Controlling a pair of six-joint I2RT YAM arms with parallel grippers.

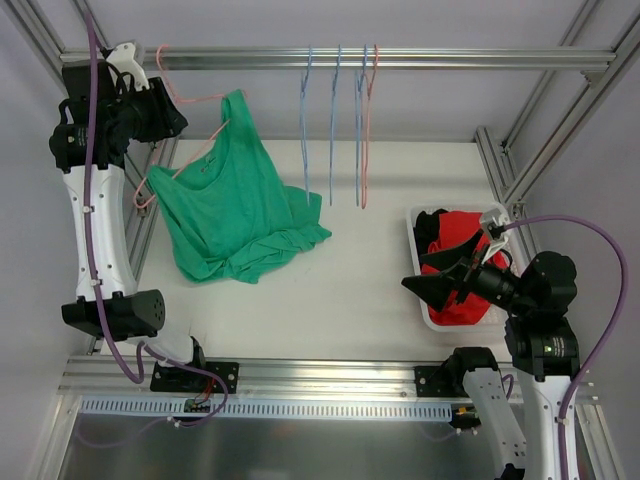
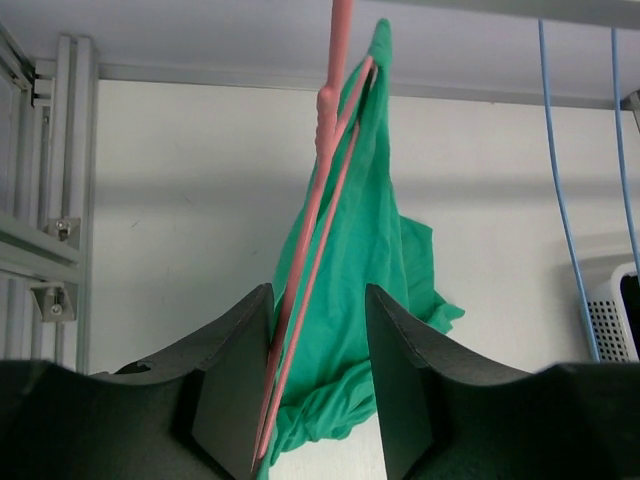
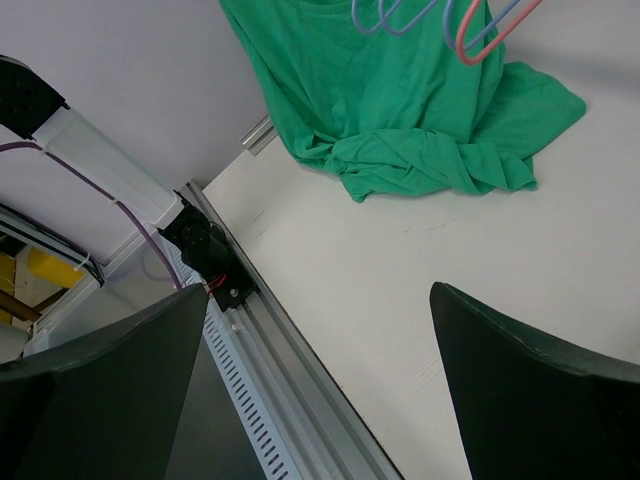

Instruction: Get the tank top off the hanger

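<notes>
White table (image 1: 350,290): green tank top (image 1: 225,215) hem, white bin (image 1: 413,235)

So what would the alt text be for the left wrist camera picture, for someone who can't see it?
Two dark fingers of the left tool stand apart on either side of a pink hanger, which carries a green tank top. Behind, at right, hang thin blue hangers beside a white basket's edge.

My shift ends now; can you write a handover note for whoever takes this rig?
Left gripper: jaws part open, straddling the pink hanger below its neck, not clamped.
Right gripper: open, empty, hovering over the table.
Green tank top is on the hanger, which hangs from the rail; hem bunched on the table.
Done: nothing removed.
Left: grip hanger, pull top off.
</notes>
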